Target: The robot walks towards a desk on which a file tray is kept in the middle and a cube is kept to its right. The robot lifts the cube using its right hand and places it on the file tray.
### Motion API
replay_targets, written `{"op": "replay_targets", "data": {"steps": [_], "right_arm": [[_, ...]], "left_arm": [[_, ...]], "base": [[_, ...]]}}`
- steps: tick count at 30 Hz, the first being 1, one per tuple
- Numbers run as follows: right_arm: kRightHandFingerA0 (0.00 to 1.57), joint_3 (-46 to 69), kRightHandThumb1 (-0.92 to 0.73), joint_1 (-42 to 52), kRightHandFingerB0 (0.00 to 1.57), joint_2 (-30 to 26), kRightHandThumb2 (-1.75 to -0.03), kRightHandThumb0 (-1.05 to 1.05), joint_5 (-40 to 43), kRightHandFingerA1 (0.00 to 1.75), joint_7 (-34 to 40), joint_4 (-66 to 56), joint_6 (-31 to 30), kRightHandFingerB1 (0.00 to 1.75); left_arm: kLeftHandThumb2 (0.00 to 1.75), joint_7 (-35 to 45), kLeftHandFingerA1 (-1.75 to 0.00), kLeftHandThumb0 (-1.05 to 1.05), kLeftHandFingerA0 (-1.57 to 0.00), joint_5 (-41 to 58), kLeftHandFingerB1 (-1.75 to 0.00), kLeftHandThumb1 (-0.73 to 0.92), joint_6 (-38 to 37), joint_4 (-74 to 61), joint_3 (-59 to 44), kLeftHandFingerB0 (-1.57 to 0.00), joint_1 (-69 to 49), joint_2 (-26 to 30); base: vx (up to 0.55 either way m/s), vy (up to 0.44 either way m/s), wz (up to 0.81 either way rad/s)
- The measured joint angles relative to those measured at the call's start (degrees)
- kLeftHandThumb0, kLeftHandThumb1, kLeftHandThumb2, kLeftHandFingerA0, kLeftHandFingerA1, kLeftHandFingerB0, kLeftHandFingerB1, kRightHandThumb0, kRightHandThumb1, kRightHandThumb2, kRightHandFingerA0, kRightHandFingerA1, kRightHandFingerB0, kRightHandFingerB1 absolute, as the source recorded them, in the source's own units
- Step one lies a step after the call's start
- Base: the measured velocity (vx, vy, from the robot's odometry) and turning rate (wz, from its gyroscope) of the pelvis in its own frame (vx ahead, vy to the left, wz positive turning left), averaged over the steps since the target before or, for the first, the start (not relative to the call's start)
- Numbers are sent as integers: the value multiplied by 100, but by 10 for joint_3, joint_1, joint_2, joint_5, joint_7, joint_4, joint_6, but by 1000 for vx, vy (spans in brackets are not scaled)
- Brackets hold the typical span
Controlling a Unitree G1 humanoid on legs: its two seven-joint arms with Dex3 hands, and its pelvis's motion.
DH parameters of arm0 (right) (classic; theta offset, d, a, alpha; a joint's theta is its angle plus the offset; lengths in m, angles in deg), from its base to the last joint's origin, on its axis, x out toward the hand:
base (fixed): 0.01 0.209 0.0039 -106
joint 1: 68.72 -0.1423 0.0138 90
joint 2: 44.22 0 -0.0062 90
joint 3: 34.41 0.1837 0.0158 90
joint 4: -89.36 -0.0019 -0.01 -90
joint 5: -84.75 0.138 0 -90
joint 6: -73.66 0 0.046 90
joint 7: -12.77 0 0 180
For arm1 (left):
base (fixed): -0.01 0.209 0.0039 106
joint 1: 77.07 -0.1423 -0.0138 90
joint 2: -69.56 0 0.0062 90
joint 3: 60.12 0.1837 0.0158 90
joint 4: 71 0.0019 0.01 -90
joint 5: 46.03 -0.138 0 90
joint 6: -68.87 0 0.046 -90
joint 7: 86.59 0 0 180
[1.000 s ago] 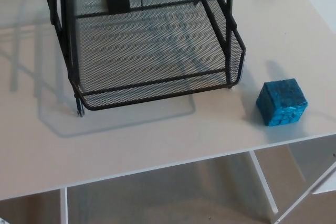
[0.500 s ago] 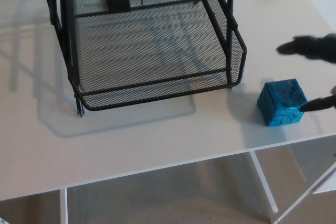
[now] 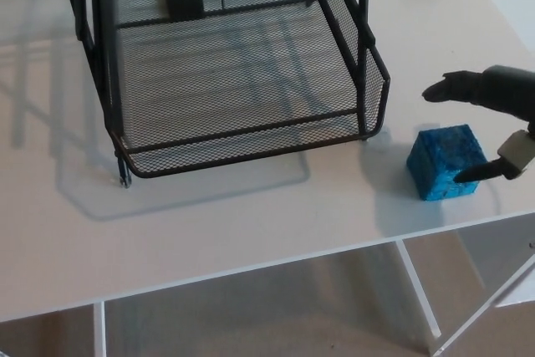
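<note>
The right hand is spread wide, one finger beyond the cube, one at its near corner; an off-centre squeeze could push it off the desk

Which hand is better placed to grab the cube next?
Right. The right hand is open at the cube, with its fingers spread to either side of it. The left hand is not in view.
</note>
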Motion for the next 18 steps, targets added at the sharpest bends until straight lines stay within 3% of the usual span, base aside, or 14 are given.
{"op": "replay_targets", "data": {"steps": [1,2,3,4,5,8,9,10,11,12,14,15,17,18], "right_arm": [[5,-1,-37,0,11,2,-72,-60,-4,32,2,2,0,40],[5,-4,-37,0,12,3,-73,-61,-9,34,5,3,0,42],[6,-14,-47,0,19,5,-57,-54,-20,30,9,6,0,31],[5,-20,-35,0,14,6,-73,-58,-28,33,12,9,1,42],[7,-23,-48,0,21,7,-57,-53,-34,29,14,12,2,31],[7,-36,-47,-1,21,14,-56,-51,-55,29,25,37,4,31],[5,-38,-37,-1,15,16,-71,-59,-59,34,28,43,5,41],[5,-40,-48,-1,21,17,-55,-55,-63,35,31,47,6,31],[4,-41,-36,-1,14,20,-74,-60,-69,33,35,55,7,43],[8,-41,-47,-1,21,23,-56,-53,-71,30,37,59,7,31],[5,-42,-37,-1,15,29,-72,-61,-77,35,39,68,7,41],[9,-42,-47,-1,20,32,-56,-54,-79,28,41,71,7,30],[8,-48,-47,-2,20,35,-56,-53,-88,29,45,81,9,31],[7,-50,-38,-3,16,35,-70,-61,-91,43,47,83,10,39]], "left_arm": [[102,0,-58,-72,-31,0,-49,73,0,6,1,-20,2,0],[102,0,-58,-71,-31,-1,-49,74,0,10,1,-20,4,0],[102,0,-58,-71,-32,-1,-49,74,0,10,2,-21,4,0],[67,0,-53,-68,-38,-2,-39,92,0,11,4,-26,5,0],[67,0,-54,-69,-39,-2,-39,92,0,14,6,-26,7,0],[67,0,-54,-71,-38,-3,-40,91,0,25,11,-25,11,0],[68,0,-55,-72,-38,-3,-40,92,0,24,12,-24,11,0],[69,0,-54,-70,-38,-4,-40,92,0,21,13,-25,9,0],[69,0,-53,-71,-38,-4,-39,92,0,13,14,-25,6,0],[68,1,-54,-72,-38,-4,-40,92,0,9,14,-25,5,1],[69,1,-54,-70,-39,-4,-39,92,0,2,16,-25,2,0],[68,1,-52,-69,-38,-4,-38,92,0,-1,17,-26,0,0],[68,0,-53,-69,-38,-4,-39,92,0,-6,18,-26,-2,0],[68,0,-52,-71,-37,-4,-38,92,0,-4,18,-25,-2,0]], "base": [[0,0,0],[0,0,0],[0,0,0],[0,0,0],[0,0,0],[0,0,0],[0,0,0],[0,0,0],[0,0,0],[0,0,0],[0,0,0],[0,0,0],[0,0,0],[0,0,0]]}}
